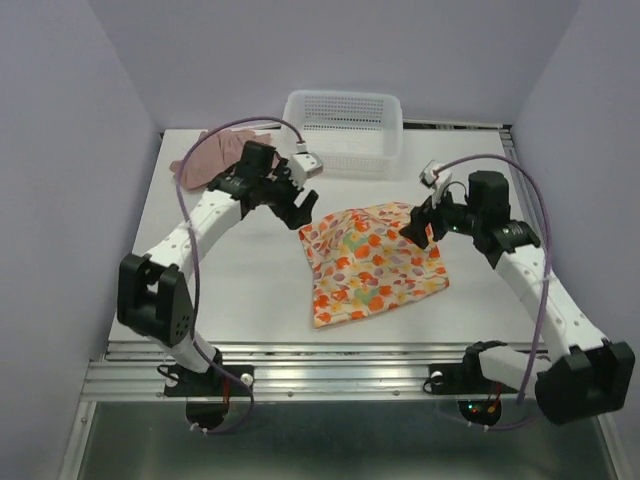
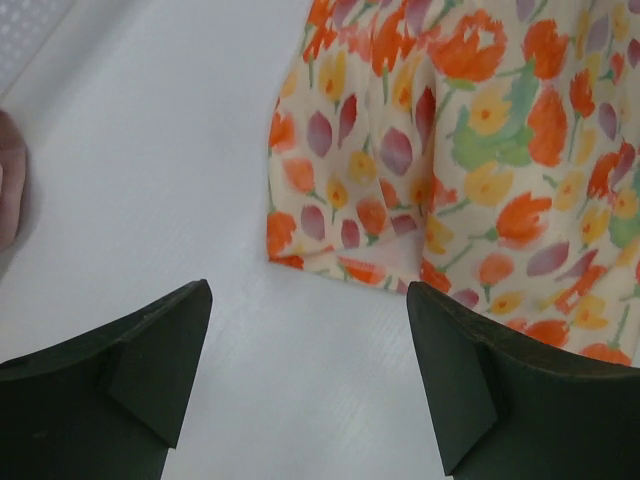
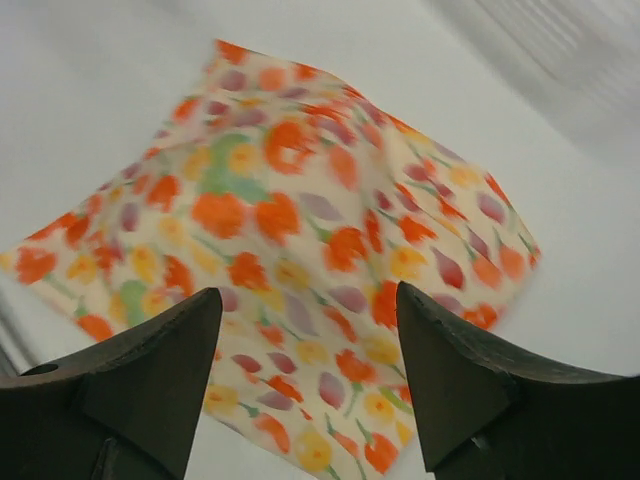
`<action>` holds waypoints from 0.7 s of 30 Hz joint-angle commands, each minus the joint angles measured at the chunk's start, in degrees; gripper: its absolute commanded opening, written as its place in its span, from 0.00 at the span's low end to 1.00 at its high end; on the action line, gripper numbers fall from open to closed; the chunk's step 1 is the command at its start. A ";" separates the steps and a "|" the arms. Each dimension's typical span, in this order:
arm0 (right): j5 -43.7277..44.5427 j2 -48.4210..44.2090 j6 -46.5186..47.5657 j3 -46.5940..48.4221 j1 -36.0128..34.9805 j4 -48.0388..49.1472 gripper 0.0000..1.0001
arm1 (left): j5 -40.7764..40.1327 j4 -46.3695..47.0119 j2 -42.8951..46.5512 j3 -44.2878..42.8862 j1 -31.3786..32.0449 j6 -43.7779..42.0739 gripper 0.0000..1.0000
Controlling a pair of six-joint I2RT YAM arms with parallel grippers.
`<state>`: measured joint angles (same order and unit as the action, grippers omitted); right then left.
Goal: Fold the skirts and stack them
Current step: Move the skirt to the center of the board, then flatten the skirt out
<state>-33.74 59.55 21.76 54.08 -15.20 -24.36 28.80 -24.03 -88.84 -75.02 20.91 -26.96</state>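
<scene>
Print skirt (image 1: 372,262): spread mid-tabletop (image 1: 240,290); judged light, limp, easily rucked, best pinched at hem corners. Pink skirt (image 1: 205,158): bunched at far-left corner. Left claw (image 1: 303,208), right claw (image 1: 416,227): wide apart, nothing held.

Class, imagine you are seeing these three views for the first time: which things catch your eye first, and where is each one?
The cream skirt with its orange, red and yellow flowers stands out, lying in the middle of the white table. The left gripper and right gripper hover open near its far corners, holding nothing. At the far edge a pink skirt lies crumpled beside a white mesh basket.
</scene>
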 commanded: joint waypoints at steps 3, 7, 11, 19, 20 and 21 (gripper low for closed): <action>4.03 18.38 -10.78 10.42 17.54 -13.39 0.73 | -9.19 -4.43 -19.31 -17.40 3.44 2.52 0.80; 4.99 23.14 -7.62 12.01 19.77 -20.70 0.69 | -10.07 -6.02 -26.38 -21.21 3.97 2.00 0.70; 7.10 25.61 -5.68 10.34 19.77 -23.28 0.68 | -8.84 -8.92 -28.49 -19.99 5.02 -0.37 0.59; 3.68 36.68 -2.24 11.74 19.77 -31.62 0.65 | -8.23 -11.65 -24.72 -8.57 5.20 -4.76 0.31; 4.20 38.08 -1.81 11.75 19.77 -31.71 0.66 | -8.40 -11.48 -23.59 -7.43 5.11 -4.94 0.28; 4.47 38.71 -1.46 11.66 19.77 -31.80 0.66 | -8.84 -11.30 -22.97 -4.98 5.11 -4.94 0.21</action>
<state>-28.42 96.12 18.09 63.51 4.78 -51.11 19.68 -31.86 -117.01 -85.47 25.93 -29.61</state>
